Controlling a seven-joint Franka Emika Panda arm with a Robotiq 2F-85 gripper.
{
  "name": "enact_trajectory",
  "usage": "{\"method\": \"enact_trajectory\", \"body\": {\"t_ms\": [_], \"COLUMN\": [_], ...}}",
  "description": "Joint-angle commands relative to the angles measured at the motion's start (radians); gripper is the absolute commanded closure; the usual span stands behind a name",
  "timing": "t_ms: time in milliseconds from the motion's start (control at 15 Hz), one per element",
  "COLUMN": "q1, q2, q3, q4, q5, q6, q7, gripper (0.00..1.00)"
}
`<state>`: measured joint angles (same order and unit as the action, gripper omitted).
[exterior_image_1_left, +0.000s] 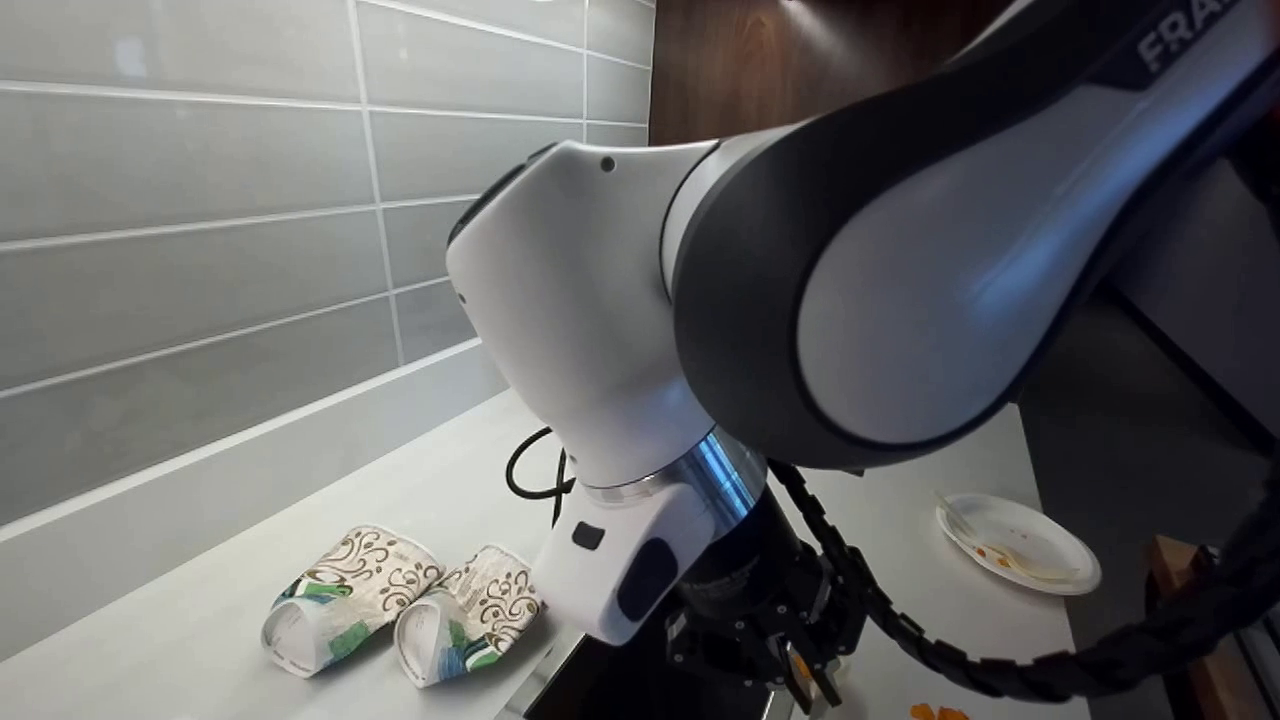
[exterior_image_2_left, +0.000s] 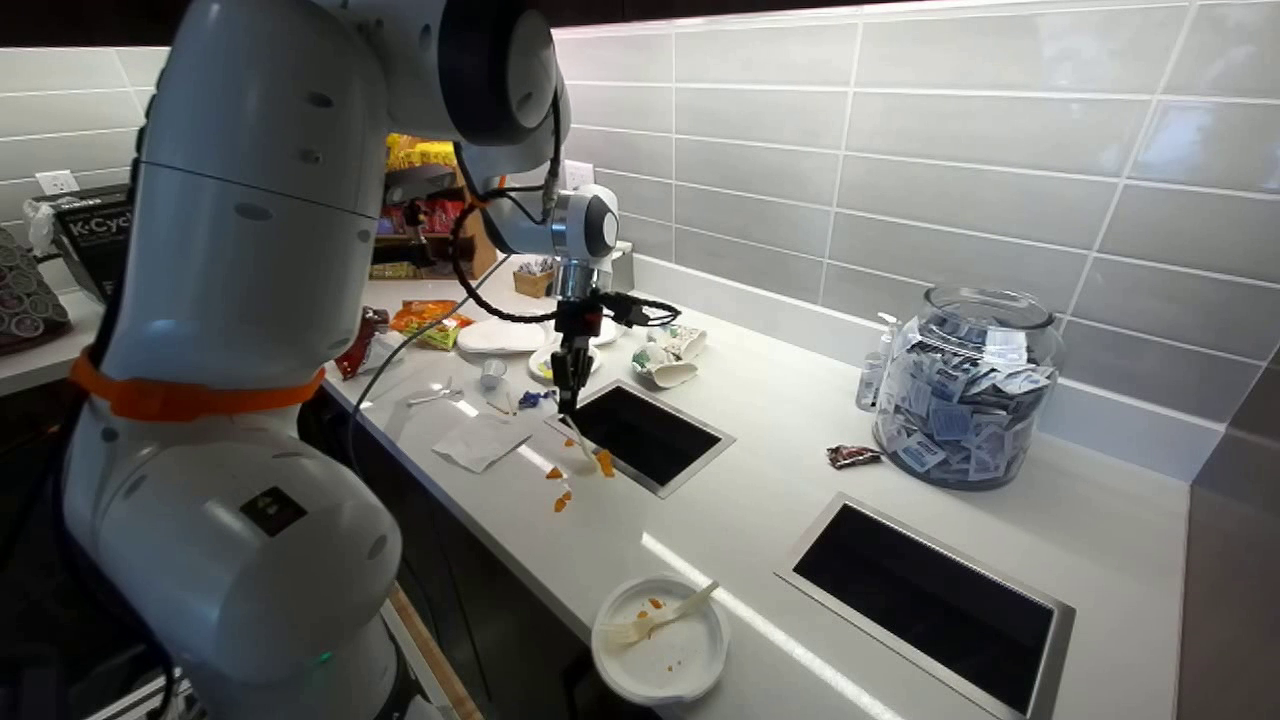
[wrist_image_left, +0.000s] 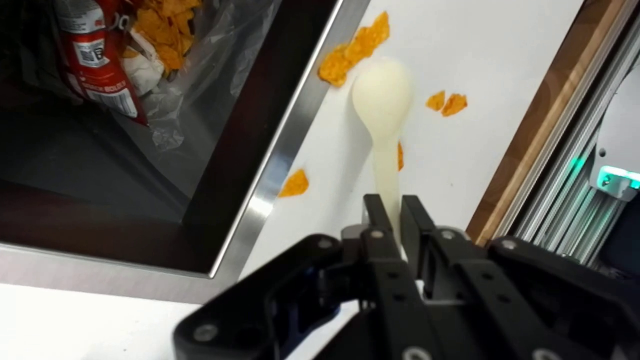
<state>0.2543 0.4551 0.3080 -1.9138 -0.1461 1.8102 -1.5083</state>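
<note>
My gripper is shut on the handle of a cream-coloured spoon. The spoon's bowl points away from the fingers, and its shadow falls on the white counter. In an exterior view the gripper points down beside a steel-rimmed opening, with the spoon slanting from its tips. Orange chip pieces lie by the spoon's bowl, with smaller chip bits to the right. Another chip lies by the steel rim. A red bag and chips lie inside the opening.
A white plate with a fork and crumbs sits at the counter's front edge. Patterned paper cups lie near the wall. A glass jar of packets stands by a second steel-rimmed opening. A napkin lies near the gripper.
</note>
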Motion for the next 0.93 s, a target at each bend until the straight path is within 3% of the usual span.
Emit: {"method": "enact_trajectory", "body": {"t_ms": [0, 267, 867], "q1": [0.001, 0.007, 0.033], "q2": [0.006, 0.018, 0.019], "q3": [0.004, 0.008, 0.007], "q4": [-0.013, -0.027, -0.056], "q5": [0.002, -0.001, -0.057], "q6": [-0.087, -0.147, -0.059], "q7": [-0.008, 0.006, 0.029], "gripper": [0.97, 0.97, 0.97]}}
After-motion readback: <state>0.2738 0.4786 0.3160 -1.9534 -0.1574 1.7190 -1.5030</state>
